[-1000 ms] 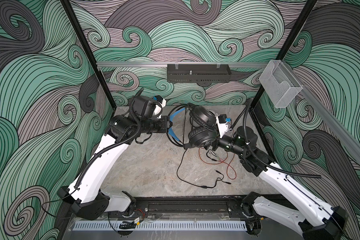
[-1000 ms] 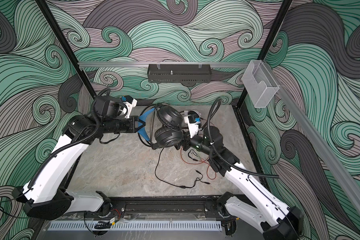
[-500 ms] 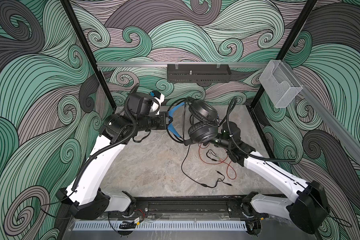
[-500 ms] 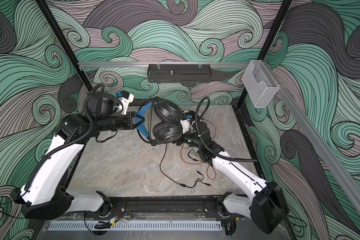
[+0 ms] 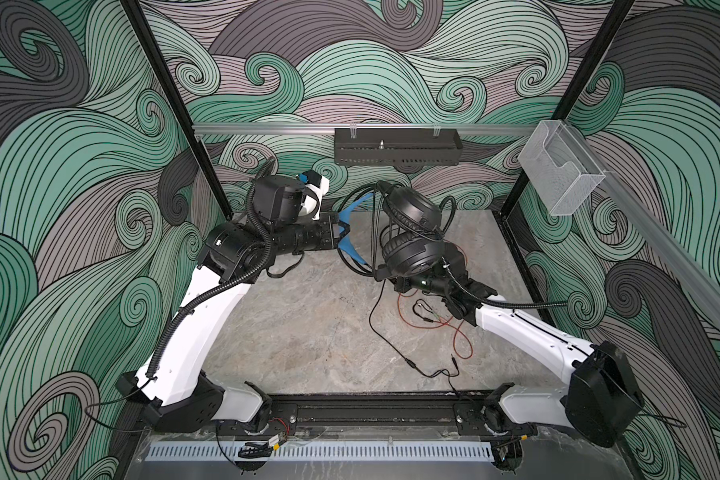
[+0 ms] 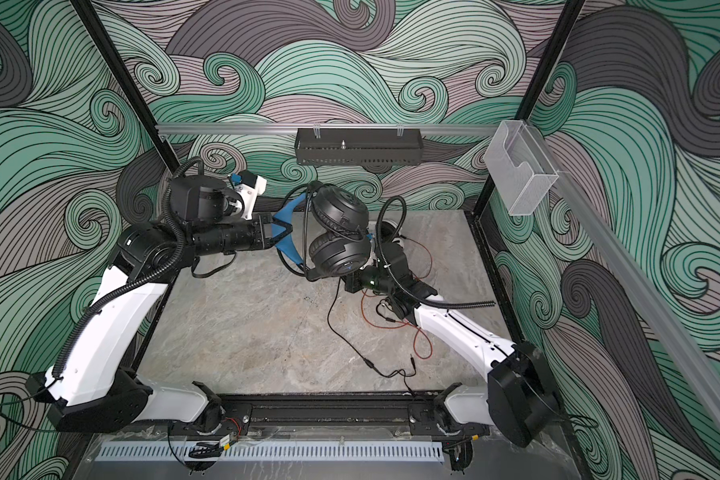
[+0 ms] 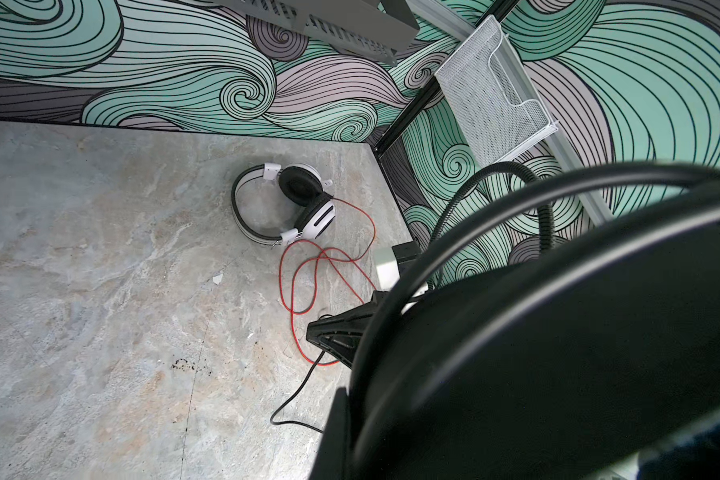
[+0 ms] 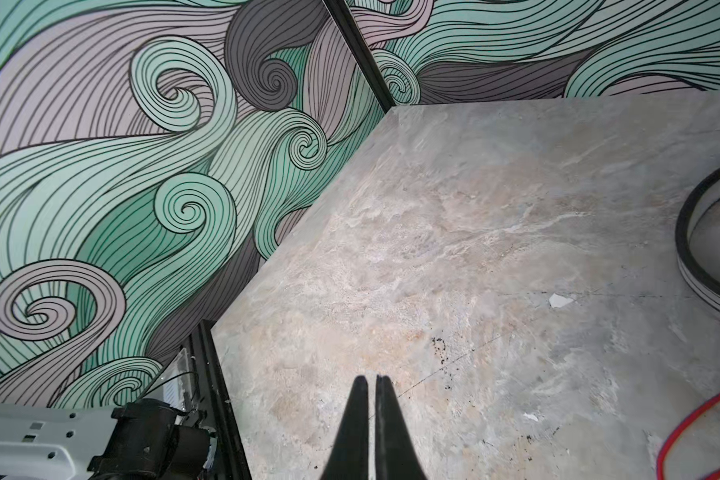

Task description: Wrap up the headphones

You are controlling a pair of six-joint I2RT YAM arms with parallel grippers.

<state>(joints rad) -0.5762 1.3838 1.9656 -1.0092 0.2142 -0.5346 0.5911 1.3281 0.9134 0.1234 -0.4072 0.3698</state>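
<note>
My left gripper (image 5: 342,235) is shut on the blue-padded headband of the black headphones (image 5: 412,254) and holds them in the air at the back. Their two ear cups hang one above the other, and close up they cover the lower right of the left wrist view (image 7: 558,340). The black cable (image 5: 391,347) drops from the lower cup and trails over the table. My right gripper (image 8: 371,380) is shut, with nothing between its fingers. It sits low under the lower cup, beside the cable (image 7: 304,378). The white-and-black headphones (image 7: 283,203) lie at the back right with their red cable (image 7: 308,266) looped in front.
A black tray (image 5: 395,147) hangs on the back rail. A white mesh holder (image 5: 558,174) is fixed to the right rail. The red cable (image 5: 454,328) lies under my right arm. The black cable's plugs (image 5: 433,372) rest near the front rail (image 5: 371,409).
My right gripper has gone from open to shut and has swung in low under the black headphones. My left gripper has carried the headphones a little up and toward the back.
</note>
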